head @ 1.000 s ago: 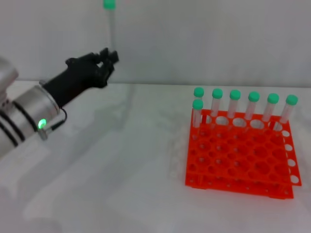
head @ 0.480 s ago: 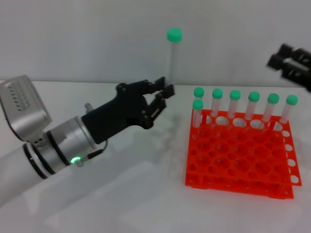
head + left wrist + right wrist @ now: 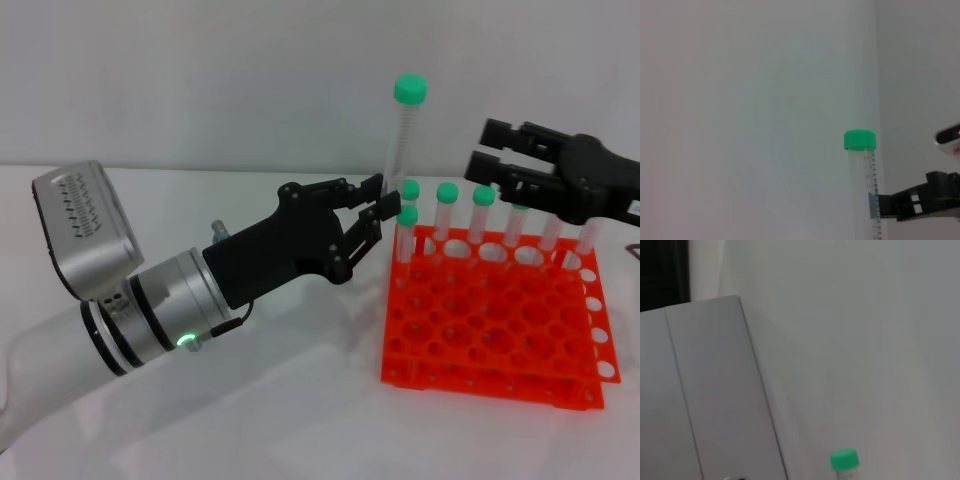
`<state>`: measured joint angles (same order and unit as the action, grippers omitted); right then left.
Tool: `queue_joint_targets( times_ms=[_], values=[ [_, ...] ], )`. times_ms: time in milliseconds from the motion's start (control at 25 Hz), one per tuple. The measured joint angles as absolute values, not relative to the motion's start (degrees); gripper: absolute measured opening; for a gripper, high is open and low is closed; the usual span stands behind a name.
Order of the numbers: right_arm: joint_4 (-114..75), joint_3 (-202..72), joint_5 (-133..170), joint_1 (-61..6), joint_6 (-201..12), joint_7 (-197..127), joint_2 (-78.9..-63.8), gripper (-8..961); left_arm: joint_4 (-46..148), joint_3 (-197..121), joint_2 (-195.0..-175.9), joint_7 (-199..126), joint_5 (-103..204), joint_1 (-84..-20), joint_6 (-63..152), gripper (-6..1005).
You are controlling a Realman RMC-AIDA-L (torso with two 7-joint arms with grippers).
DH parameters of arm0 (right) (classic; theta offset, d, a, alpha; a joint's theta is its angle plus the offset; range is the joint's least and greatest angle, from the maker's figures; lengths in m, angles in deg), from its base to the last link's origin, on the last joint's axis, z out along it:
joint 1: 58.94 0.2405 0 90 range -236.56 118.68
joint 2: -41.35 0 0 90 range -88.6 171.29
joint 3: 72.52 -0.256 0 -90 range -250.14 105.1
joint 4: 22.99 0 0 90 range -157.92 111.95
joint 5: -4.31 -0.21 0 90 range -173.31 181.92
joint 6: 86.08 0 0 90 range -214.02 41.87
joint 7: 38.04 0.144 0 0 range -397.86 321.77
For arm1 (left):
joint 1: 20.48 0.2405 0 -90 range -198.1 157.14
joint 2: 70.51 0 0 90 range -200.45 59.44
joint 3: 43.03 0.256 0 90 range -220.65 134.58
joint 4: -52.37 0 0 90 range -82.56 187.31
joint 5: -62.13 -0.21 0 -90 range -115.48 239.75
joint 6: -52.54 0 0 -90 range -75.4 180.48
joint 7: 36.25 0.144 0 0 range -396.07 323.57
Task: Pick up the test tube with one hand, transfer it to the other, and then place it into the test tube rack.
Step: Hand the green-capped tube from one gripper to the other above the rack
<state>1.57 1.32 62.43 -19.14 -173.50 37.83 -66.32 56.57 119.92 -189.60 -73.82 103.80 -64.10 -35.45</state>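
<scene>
Now holding the test tube (image 3: 402, 140) upright by its lower end in the left gripper (image 3: 373, 212), black fingers (image 3: 365, 188) pinched shut on it, green cap (image 3: 409, 88) up top, well above the table (image 3: 250, 400). Sitting just beside the back-left corner of the orange test tube rack (image 3: 495, 330), tube body standing above the rack's left edge. Left arm (image 3: 140, 310) reaching in from the lower left w/ green ring light glowing. Hovering on the right, the right gripper (image 3: 485, 160), black, fingers (image 3: 515, 131) spread apart w/ nothing between them, tips pointing toward the tube but not touching; gap still visible. Standing in the rack's back row, six other green-capped tubes (image 3: 484, 215), plus one more (image 3: 405, 235) in the second row at left; remaining holes empty. Showing in left wrist view: same tube (image 3: 867, 185) w/ graduation marks, green cap, and the right gripper's black finger (image 3: 915, 202) just beside it. Showing in right wrist view: the cap (image 3: 844, 460) against a pale wall, plus a large grey panel at left; own fingers not in that pic.
</scene>
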Motion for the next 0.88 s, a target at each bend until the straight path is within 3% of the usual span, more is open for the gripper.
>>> queue_joint_targets(
  times_ms=[440,880],
  values=[
    [2.7,1.3,62.6,-17.8,-172.0,37.7,-69.61,712,54.1,119.9,-189.76,-70.7,103.0,-64.1,-34.8,185],
    [3.0,1.3,62.5,-17.5,-170.7,37.4,-70.19,694,50.3,119.9,-189.97,-67.1,102.7,-65.5,-29.7,186]
  ],
)
